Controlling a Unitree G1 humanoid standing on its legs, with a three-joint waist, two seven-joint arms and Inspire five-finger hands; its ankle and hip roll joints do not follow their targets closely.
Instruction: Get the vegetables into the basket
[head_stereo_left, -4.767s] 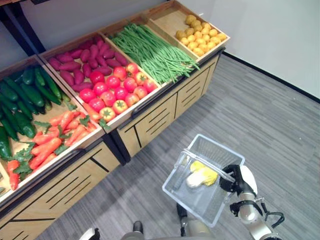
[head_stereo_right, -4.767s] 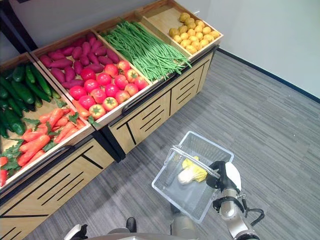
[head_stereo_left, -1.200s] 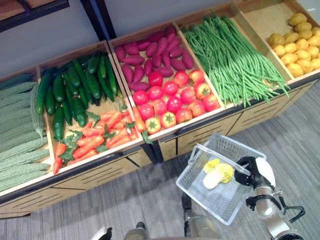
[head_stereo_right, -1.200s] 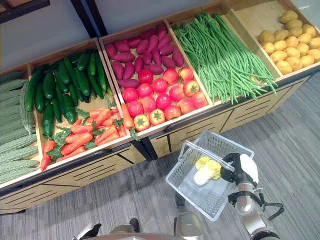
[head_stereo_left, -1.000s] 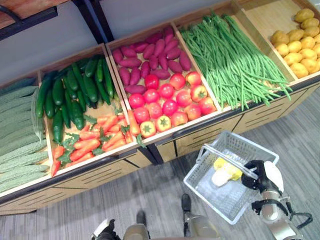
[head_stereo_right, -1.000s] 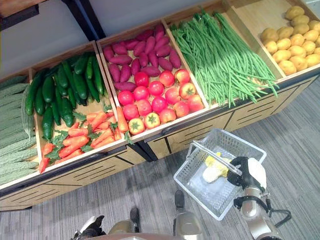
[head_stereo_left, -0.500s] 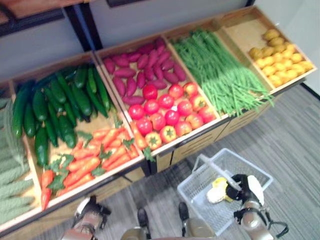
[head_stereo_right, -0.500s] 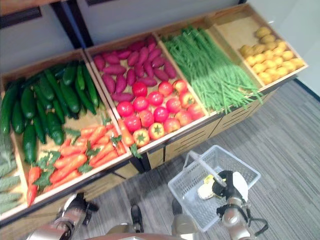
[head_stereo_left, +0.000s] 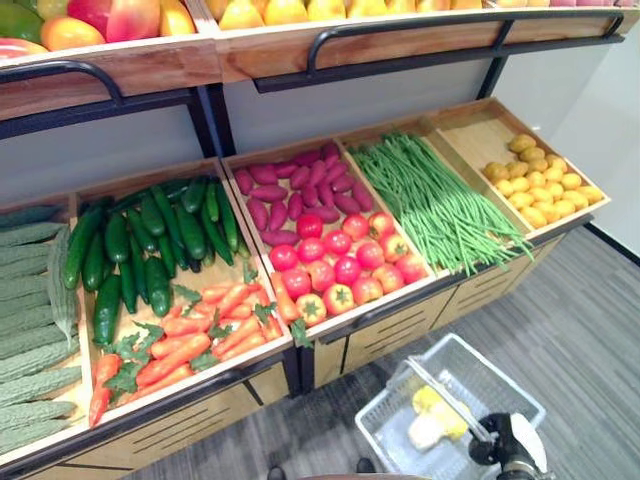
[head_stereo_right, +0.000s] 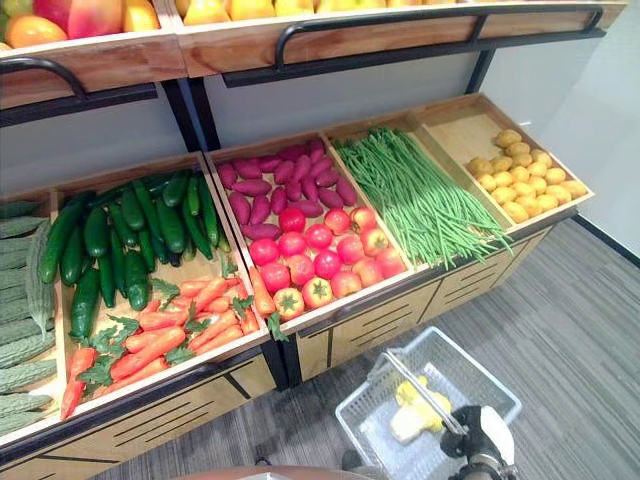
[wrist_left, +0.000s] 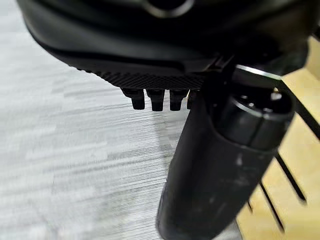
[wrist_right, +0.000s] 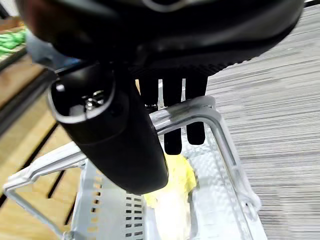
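Grey carpet runs under a long wooden produce stand (head_stereo_left: 330, 350), bins of cucumbers, carrots, tomatoes and green beans sloping toward you. Watch the clear plastic mesh basket (head_stereo_left: 500, 385) hanging near right: swing it against the stand and the pale yellow cabbage (head_stereo_left: 432, 418) inside could tip out. Your right hand (wrist_right: 172, 107) has its fingers hooked round the basket's handle (wrist_right: 200, 117). Your left hand (wrist_left: 160, 75) hangs over the floor, fingers spread, holding nothing.
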